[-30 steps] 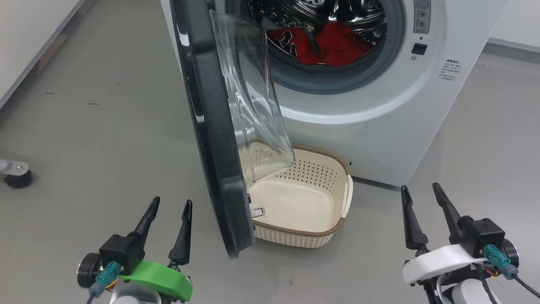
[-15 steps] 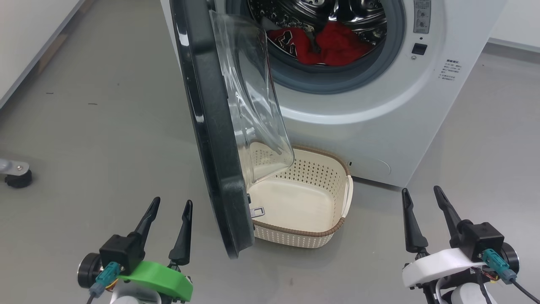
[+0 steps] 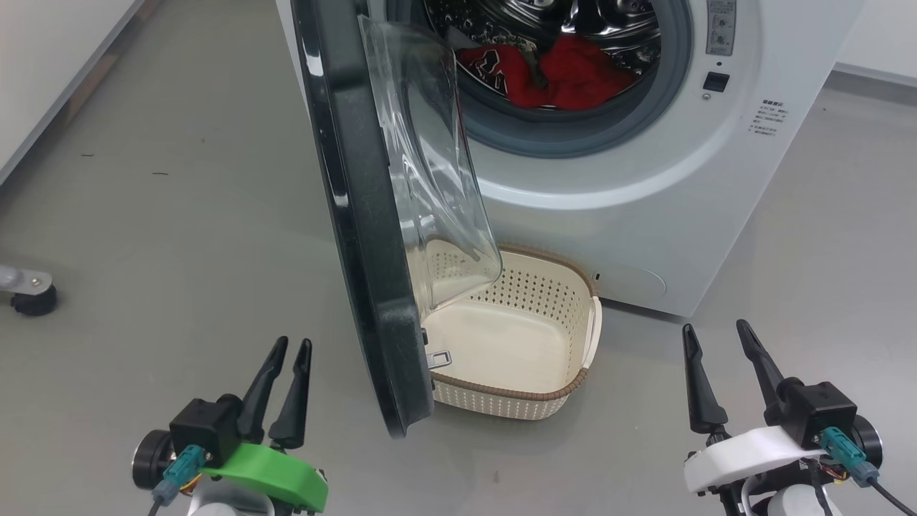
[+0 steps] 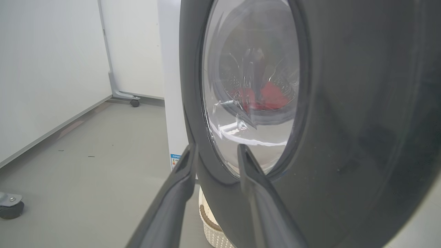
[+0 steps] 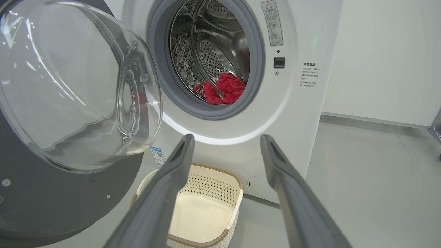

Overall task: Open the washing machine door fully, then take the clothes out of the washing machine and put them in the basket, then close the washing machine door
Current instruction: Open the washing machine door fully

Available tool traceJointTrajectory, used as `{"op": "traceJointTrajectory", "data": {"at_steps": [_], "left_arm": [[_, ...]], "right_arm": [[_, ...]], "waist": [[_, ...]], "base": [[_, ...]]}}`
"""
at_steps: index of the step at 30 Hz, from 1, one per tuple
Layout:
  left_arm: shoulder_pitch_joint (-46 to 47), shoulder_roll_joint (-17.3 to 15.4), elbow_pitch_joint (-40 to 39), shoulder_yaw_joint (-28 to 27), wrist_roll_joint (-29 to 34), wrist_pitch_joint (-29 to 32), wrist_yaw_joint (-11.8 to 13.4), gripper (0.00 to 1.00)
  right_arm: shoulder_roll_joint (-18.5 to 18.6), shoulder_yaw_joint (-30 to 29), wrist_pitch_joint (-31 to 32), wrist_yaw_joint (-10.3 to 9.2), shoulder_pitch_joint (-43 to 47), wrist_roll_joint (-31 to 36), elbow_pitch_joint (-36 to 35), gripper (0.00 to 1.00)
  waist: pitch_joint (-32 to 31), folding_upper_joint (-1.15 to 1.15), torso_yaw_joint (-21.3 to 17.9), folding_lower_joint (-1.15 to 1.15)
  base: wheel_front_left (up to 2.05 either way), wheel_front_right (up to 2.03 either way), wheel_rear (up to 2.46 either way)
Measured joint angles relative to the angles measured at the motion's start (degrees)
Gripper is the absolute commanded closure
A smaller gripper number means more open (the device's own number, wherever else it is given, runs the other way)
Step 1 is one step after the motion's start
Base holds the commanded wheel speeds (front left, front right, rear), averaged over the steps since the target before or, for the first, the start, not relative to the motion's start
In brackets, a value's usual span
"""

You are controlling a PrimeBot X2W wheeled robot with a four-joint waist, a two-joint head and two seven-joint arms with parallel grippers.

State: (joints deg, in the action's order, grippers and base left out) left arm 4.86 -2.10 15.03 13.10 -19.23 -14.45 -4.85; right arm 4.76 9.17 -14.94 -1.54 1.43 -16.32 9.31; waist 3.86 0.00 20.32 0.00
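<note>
You are losing the top of the washing machine past the head view's upper edge, and its door is covering the left part of the basket. Through the glass in your left wrist view the clothes are showing as a red blur, and the printed label is coming out too small to read.

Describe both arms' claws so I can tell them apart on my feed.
Left claw: two long, dark, tapering fingers on a black block, with a bright green bracket and a teal plug. Right claw: same fingers and block, but a white bracket, teal plug and black cable.
</note>
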Motion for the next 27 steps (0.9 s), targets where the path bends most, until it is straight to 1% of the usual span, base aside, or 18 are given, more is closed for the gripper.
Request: {"op": "traceJointTrajectory", "data": {"at_steps": [1, 8, 10, 14, 15, 18, 27], "left_arm": [[-0.01, 0.0, 0.01, 0.01, 0.0, 0.0, 0.0, 1.0], [-0.01, 0.0, -0.15, 0.12, 0.0, 0.0, 0.07, 1.0], [-0.01, 0.0, -0.77, -0.1, 0.0, 0.0, 0.52, 1.0], [0.04, 0.0, -2.29, -0.65, 0.03, 0.0, 0.54, 1.0], [0.1, 0.0, -3.05, -0.88, 0.13, 0.0, 0.54, 1.0], [1.01, 0.0, -7.32, -1.98, 1.05, 0.01, 0.59, 1.0], [6.78, 0.0, -22.56, -3.42, 3.86, -0.25, 1.04, 1.0]], "right_arm": [[-0.11, -0.1, 0.0, 0.24, 0.01, 0.2, 0.0, 0.0], [-0.49, -1.03, 0.0, 1.0, 0.17, 1.07, 0.03, 0.0], [-0.66, -1.16, 0.0, 1.46, 0.17, 1.42, 0.03, 0.0], [-0.94, -1.31, 0.0, 1.54, 0.17, 1.58, 0.0, 0.0], [-0.99, -1.42, 0.0, 1.9, 0.17, 1.8, 0.0, 0.0], [-1.1, -1.75, 0.0, 2.54, 0.17, 1.96, 0.03, 0.0], [-1.31, -2.48, 0.0, 3.27, 0.19, 2.74, 0.04, 0.0]], "waist": [[0.02, 0.0, 0.03, 0.0], [0.16, 0.0, 0.29, 0.0], [0.2, 0.0, 0.36, 0.0], [0.21, 0.0, 0.47, 0.0], [0.21, 0.0, 0.51, 0.0], [0.1, 0.0, 0.67, 0.0], [-0.34, 0.0, 1.03, 0.0]], "base": [[0.0, 0.0, 0.0], [0.0, 0.0, 0.0], [0.0, 0.0, 0.0], [0.0, 0.0, 0.0], [0.0, 0.0, 0.0], [0.0, 0.0, 0.0], [0.0, 0.0, 0.0]]}}
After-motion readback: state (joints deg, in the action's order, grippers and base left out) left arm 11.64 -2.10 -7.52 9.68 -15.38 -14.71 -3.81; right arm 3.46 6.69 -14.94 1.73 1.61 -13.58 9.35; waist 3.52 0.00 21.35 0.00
